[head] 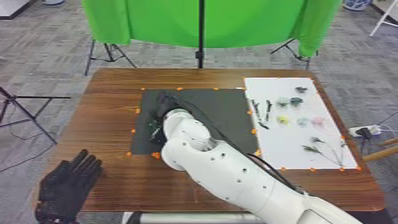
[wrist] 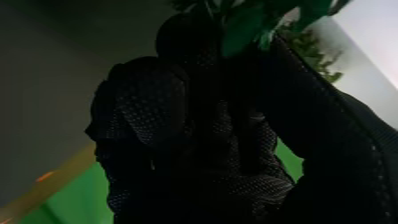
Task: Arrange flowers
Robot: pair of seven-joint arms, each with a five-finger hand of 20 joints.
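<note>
My right hand (wrist: pixel 151 100) pinches green leaves (wrist: pixel 242 31), left hand (head: pixel 69 182) relaxed; unplaced flowers (head: pixel 282 120) line the white board (head: pixel 282 145) (plenty left, I judge).

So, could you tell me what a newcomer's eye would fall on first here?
Probably the bright green cloth hanging behind the table, and the white right arm slanting up over the dark mat, its black-gloved right hand closed on green leaves. Next might come the small flowers spread on the white sheet at the table's right, and the open left hand by its near left corner.
</note>
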